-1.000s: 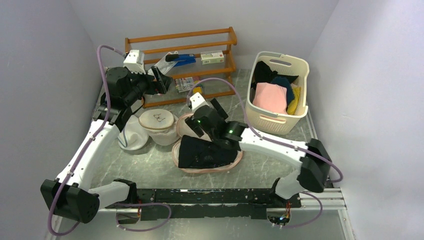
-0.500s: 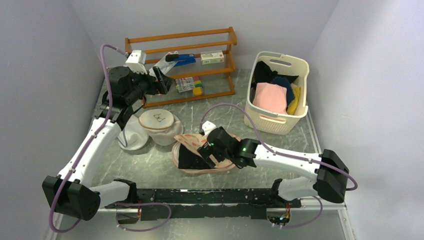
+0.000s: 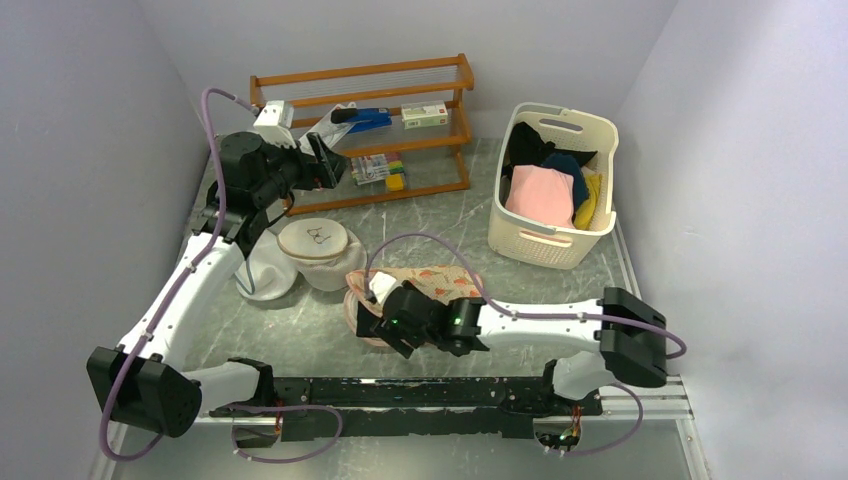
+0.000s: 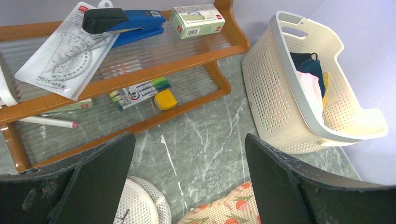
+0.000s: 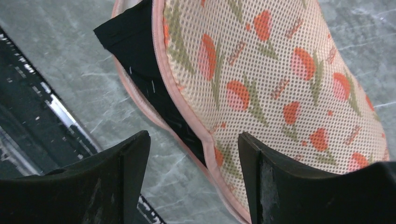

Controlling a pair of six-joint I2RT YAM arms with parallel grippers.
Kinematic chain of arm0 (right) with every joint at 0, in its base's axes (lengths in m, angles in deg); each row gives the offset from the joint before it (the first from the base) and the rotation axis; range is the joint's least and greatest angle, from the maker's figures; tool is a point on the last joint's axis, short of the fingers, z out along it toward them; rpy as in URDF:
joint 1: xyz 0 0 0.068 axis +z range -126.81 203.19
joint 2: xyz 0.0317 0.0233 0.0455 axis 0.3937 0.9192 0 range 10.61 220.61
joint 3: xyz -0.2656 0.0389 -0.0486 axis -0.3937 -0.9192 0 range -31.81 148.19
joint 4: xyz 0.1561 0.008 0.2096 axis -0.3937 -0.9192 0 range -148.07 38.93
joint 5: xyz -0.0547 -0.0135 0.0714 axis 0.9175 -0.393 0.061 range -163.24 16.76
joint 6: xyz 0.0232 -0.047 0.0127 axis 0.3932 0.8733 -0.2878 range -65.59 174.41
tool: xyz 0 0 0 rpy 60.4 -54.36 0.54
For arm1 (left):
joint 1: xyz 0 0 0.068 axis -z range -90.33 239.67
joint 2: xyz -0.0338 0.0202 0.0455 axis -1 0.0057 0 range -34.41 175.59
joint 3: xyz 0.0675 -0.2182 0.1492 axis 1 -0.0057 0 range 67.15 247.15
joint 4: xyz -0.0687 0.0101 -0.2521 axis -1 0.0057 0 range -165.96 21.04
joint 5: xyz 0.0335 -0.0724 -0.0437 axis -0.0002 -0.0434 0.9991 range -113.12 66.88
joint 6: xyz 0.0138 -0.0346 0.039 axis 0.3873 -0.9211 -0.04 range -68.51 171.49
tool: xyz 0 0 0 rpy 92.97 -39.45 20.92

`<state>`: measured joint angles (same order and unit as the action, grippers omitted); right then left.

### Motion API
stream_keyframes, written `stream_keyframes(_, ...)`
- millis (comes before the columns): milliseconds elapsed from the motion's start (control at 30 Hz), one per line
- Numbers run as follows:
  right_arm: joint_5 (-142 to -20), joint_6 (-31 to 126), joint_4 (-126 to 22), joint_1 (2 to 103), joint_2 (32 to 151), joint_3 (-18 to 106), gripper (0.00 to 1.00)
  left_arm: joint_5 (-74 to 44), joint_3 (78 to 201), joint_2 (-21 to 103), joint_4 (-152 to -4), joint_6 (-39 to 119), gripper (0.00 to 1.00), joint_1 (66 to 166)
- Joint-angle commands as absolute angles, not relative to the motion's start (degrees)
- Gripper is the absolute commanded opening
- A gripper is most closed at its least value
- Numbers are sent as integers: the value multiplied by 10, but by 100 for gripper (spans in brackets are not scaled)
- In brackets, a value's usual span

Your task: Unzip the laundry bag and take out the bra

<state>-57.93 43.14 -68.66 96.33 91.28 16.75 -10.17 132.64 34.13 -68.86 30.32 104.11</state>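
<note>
laundry bag (image 3: 442, 279) partly behind right hand (image 3: 378, 328), bra (image 5: 135, 51) mostly hidden inside

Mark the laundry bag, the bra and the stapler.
laundry bag (image 5: 280, 84): right wrist view, printed mesh top.
bra (image 5: 133, 44): right wrist view, black fabric poking out.
stapler (image 4: 140, 28): left wrist view, blue body.

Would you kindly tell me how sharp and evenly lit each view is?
Top external: soft, even light, sharp throughout. Left wrist: shelf and basket crisp, the left gripper dark and soft. Right wrist: laundry bag mesh sharp, the right gripper nearly black.
</note>
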Motion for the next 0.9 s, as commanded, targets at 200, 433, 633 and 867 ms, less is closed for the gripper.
stream_keyframes(200,-409,452,-688,997,978,217,52,-91,1334,344,-699,300,99,1036)
stream_keyframes(433,-380,465,-697,998,983,224,21,-83,1334,343,-701,297,99,1036)
stream_keyframes(633,-274,537,-722,997,986,251,0,-81,1334,342,-702,295,99,1036)
stream_keyframes(867,-224,806,-545,943,1047,265,0,-81,1332,339,-703,293,99,1036)
